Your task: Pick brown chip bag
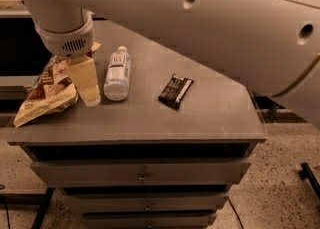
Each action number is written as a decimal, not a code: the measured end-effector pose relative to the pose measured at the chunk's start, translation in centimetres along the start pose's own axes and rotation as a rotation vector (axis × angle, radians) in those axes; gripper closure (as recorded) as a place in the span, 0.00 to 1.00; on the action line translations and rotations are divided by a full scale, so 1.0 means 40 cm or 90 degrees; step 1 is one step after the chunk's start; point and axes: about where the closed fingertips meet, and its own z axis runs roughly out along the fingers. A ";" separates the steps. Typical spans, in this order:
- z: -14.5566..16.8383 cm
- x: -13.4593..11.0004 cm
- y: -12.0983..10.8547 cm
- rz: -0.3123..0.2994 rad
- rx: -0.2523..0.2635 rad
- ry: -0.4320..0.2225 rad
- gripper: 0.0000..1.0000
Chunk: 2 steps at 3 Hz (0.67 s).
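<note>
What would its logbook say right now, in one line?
gripper: well above table, over right part of brown chip bag, left of bottle | bag: on cabinet, not lifted

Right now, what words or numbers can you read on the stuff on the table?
Nothing here can be read for sure.
On the clear bottle: a white label with dark marks, too blurred to read.
On the brown chip bag: print on pale patches, too blurred to read.
On the black wrapper: pale print, too small to read.
On the gripper, well above the table near the bag: no writing shows.
</note>
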 end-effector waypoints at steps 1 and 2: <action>0.076 -0.039 -0.023 -0.022 0.014 -0.031 0.00; 0.175 -0.063 -0.031 -0.036 0.009 -0.057 0.00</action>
